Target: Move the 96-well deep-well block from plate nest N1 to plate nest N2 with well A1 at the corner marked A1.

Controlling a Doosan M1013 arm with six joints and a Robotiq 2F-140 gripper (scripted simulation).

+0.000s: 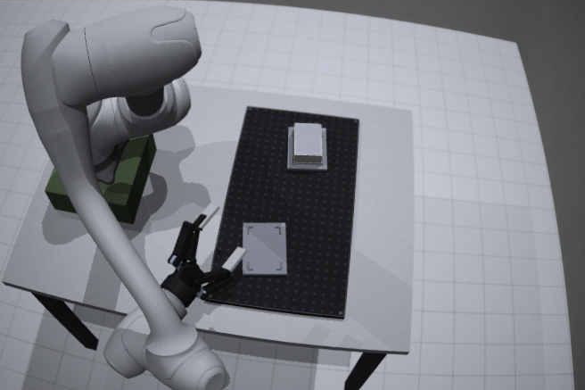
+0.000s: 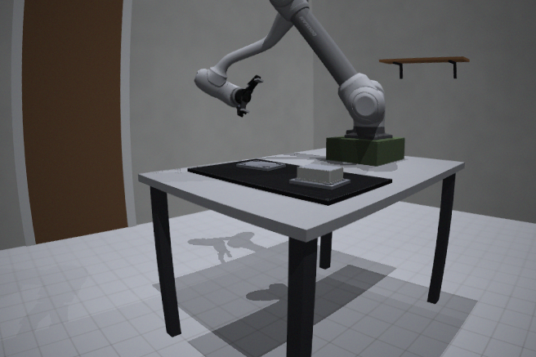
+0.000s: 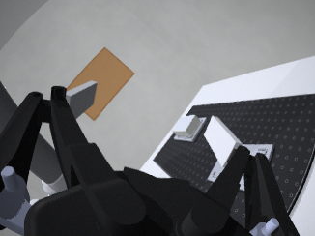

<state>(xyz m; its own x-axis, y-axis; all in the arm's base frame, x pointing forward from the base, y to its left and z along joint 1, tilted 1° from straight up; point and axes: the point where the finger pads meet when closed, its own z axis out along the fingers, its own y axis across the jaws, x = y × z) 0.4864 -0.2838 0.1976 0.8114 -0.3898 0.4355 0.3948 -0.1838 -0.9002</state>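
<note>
The arm (image 2: 318,38) is reaching out high over the near edge of the table (image 2: 250,200), and its gripper (image 2: 247,96) is hanging well above the black mat (image 2: 358,186), spread wide with nothing between its fingers. That makes sense for a pickup not yet begun: the jaws need to be at full spread to go around the white block (image 1: 308,143), which looks fairly broad.

The block is sitting in its tray (image 1: 292,163) at the far end of the mat in the top view, which is the nest on the arm's left, so it is resting at its starting place. It looks square to the tray and upright (I cannot make out any wells or corner marks at this size). The other tray (image 1: 264,248), with dark corner brackets drawn on it, is lying bare at the mat's near end, almost under the gripper.

From the wrist view the gripper (image 3: 162,132) is tilting sideways rather than pointing down, with the mat and both trays off to one side, so I judge it is in transit and not lined up on anything. The green pedestal (image 2: 393,146) is raising the arm's foot above the table, presumably to give it reach across the whole mat. The next move would call for swinging over to the block, turning the wrist downward, and descending astride it.
</note>
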